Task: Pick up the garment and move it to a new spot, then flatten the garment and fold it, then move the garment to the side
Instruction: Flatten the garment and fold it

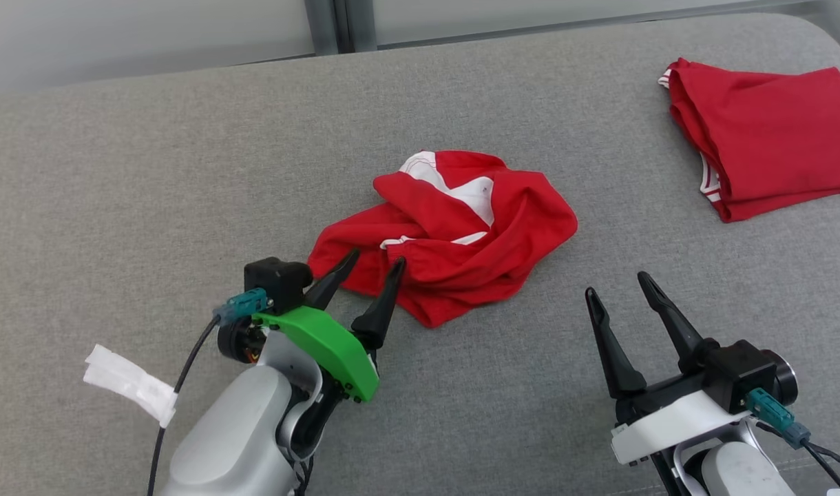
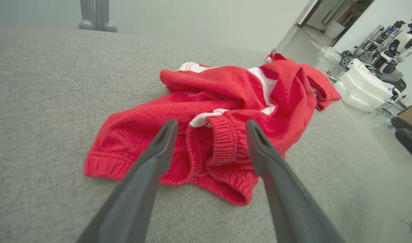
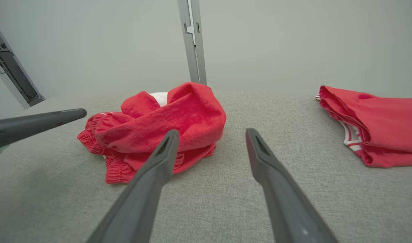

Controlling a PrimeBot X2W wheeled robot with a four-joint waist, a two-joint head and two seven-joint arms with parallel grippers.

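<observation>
Garment (image 1: 454, 234): one piece, red soft fabric, with white patches that showed at its top and centre and gathered elastic hems along its near edge. It lay crumpled in a loose, twisted heap, not flattened or folded, near the middle of the grey fabric surface (image 1: 117, 207).

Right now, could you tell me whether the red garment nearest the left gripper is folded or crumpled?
Crumpled: the red garment lies in a twisted, bunched heap with its layers overlapping unevenly, not laid flat.
</observation>
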